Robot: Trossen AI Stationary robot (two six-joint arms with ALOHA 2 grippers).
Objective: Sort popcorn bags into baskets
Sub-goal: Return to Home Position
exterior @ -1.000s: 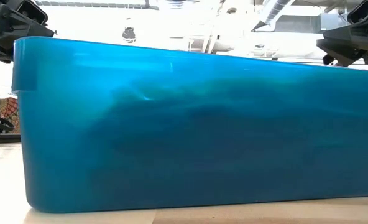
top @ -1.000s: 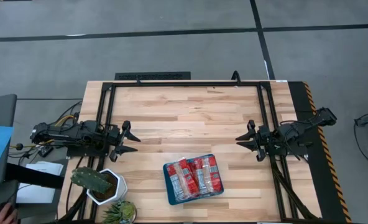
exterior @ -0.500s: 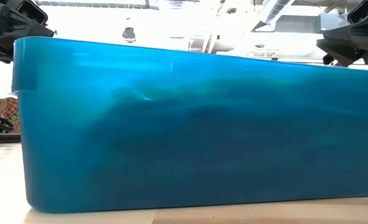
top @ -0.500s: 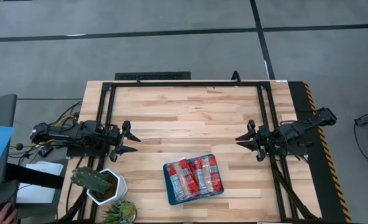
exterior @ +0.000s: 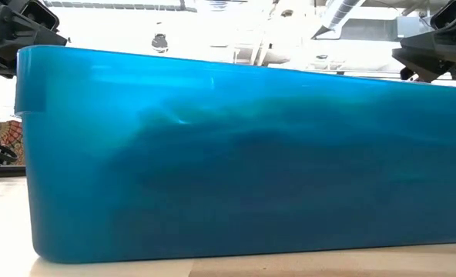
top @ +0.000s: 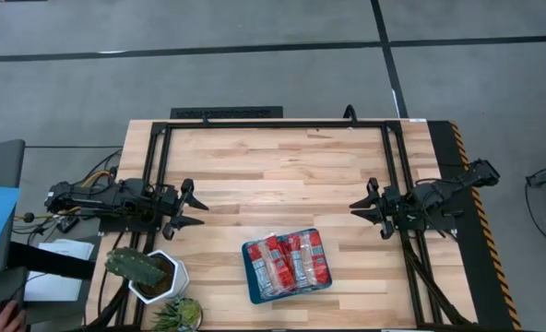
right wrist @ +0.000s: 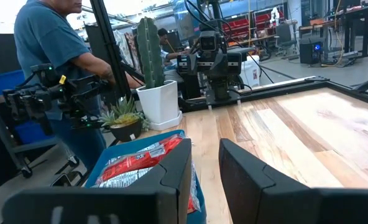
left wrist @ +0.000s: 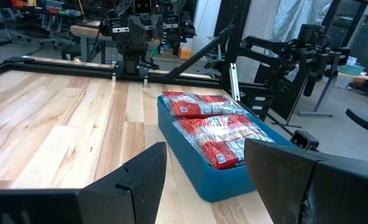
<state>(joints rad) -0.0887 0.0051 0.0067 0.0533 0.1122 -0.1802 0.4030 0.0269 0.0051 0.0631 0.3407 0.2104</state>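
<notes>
The teal-blue tray (top: 287, 263) sits near the table's near edge, a little right of centre, and its wall fills the low view (exterior: 236, 154). Several red popcorn packets (top: 290, 260) lie side by side inside it, also seen in the left wrist view (left wrist: 212, 124) and the right wrist view (right wrist: 140, 160). My left gripper (top: 192, 205) hovers open at the table's left side, well away from the tray. My right gripper (top: 363, 208) is open at the right side, also apart from it.
A white pot with a cactus (top: 148, 272) and a small spiky plant (top: 179, 314) stand at the near left corner. A black frame (top: 273, 124) runs round the table. A person (right wrist: 53, 68) stands beyond the left side. Bare wood lies between the grippers.
</notes>
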